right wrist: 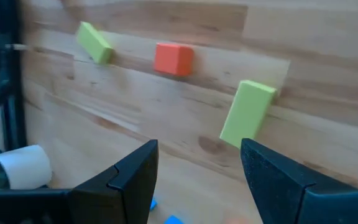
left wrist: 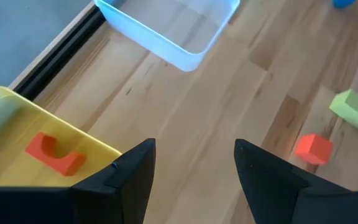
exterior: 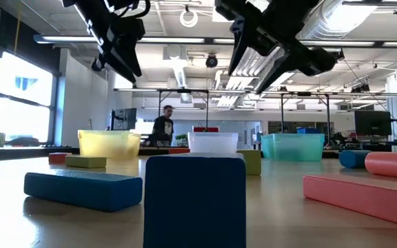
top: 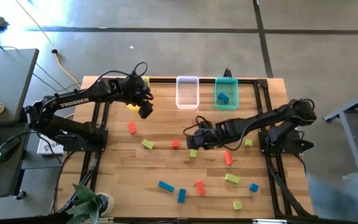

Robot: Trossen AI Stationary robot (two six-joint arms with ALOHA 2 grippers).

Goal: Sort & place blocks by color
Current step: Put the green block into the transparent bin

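The left arm carries the white word "TROSSEN". Its left tool [top: 145,112] hangs released, with nothing between the fingers, just beside the yellow bin [left wrist: 17,134] at the far left of the surface [top: 135,174]; one red-orange block [left wrist: 53,152] lies in that bin. The right tool [top: 190,140] is also released, above a yellow-green block [right wrist: 246,113] near the middle. Other blocks [top: 199,186] lie scattered across the surface.

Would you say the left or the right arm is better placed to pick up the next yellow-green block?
Right, probably: the right gripper is open just above a yellow-green block, while the left gripper hangs open near the yellow bin.
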